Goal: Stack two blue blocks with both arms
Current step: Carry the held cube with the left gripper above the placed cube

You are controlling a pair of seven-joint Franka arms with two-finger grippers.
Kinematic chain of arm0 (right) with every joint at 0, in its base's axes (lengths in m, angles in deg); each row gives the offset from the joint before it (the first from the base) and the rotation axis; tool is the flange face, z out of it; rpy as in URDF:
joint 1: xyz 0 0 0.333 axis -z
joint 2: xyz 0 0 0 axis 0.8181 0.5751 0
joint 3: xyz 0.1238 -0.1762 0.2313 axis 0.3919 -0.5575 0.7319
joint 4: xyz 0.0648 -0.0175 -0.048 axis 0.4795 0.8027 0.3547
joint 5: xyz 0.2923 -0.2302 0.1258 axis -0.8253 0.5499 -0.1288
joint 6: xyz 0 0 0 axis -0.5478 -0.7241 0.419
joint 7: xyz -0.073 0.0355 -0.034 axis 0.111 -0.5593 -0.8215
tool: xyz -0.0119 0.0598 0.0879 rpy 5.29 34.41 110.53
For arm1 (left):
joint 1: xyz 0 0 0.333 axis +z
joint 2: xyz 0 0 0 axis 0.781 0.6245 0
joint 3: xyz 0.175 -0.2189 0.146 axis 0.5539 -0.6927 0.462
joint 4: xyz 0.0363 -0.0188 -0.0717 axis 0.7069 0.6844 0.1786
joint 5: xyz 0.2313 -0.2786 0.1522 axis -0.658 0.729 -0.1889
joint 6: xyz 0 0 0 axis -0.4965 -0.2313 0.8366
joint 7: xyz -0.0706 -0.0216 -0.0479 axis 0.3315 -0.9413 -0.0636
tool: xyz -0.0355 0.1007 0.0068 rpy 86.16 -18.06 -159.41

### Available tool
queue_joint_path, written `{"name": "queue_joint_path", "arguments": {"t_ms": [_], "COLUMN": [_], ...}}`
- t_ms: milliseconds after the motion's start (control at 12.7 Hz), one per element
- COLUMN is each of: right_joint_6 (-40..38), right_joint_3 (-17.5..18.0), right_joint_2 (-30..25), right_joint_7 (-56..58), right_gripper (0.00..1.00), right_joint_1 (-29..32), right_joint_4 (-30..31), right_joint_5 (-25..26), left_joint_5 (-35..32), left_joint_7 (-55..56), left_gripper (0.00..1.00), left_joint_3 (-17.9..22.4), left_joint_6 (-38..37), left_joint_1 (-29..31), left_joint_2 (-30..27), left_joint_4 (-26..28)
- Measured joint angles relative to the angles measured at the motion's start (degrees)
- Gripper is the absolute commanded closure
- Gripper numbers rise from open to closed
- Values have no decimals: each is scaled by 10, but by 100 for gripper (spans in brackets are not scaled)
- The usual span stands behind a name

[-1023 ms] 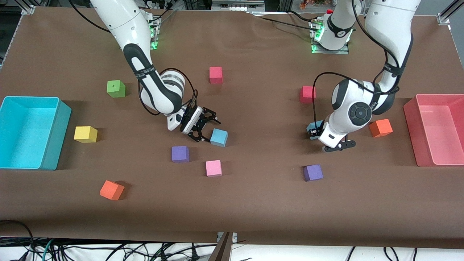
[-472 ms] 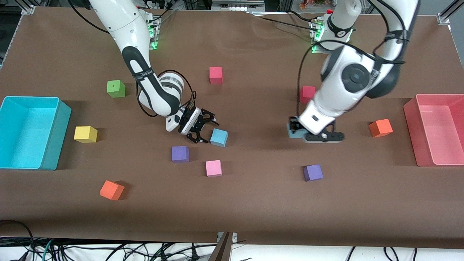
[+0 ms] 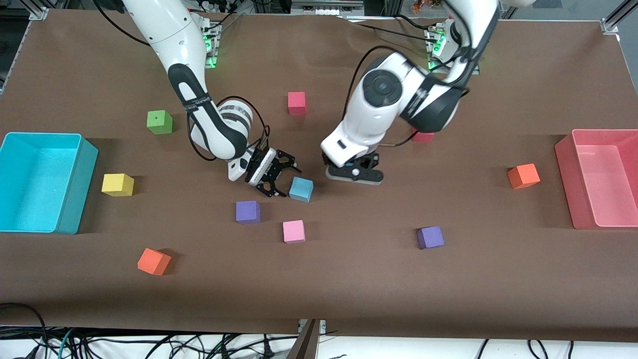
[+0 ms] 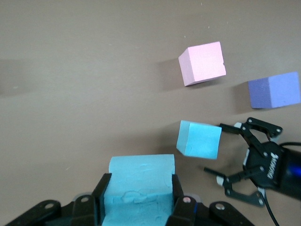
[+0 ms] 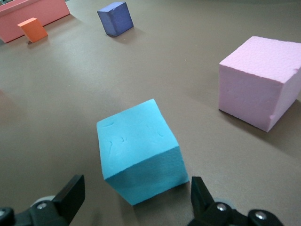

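My left gripper (image 4: 138,207) is clenched on one light, squashy blue foam cube (image 4: 140,181) above the counter's (image 3: 448,279) middle, while my right gripper (image 3: 279,180) waits spread beside the other blue cube (image 3: 301,189), best pinched on flat sides.

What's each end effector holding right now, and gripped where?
Left end effector: a blue block, pinched by two opposing side faces. Right end effector: nothing; open beside the other blue block on the table.
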State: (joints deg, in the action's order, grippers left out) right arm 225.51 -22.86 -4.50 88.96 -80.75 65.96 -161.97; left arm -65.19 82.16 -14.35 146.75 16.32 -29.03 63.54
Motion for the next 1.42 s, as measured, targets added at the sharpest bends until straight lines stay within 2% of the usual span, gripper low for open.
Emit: {"name": "queue_joint_path", "arguments": {"t_ms": [236,394,551,866,1181,1417], "right_joint_6": [0,0,0,0,0,0], "right_joint_3": [0,0,0,0,0,0], "right_joint_2": [0,0,0,0,0,0], "right_joint_7": [0,1,1,2,2,2], "right_gripper": [0,0,0,0,0,0], "right_joint_1": [0,0,0,0,0,0], "right_joint_4": [0,0,0,0,0,0], "right_joint_5": [0,0,0,0,0,0], "left_joint_5": [0,0,0,35,38,38], "left_joint_7": [0,0,0,0,0,0], "left_gripper": [100,100,100,100,100,100], "left_joint_3": [4,9,17,36,44,47], "left_joint_6": [-15,-50,-69,-75,-92,-92], "left_joint_1": [-4,-8,-19,-56,-78,-91], "left_joint_2": [66,94,113,158,192,207], "left_joint_4": [-77,-136,-174,-204,-251,-263]}}
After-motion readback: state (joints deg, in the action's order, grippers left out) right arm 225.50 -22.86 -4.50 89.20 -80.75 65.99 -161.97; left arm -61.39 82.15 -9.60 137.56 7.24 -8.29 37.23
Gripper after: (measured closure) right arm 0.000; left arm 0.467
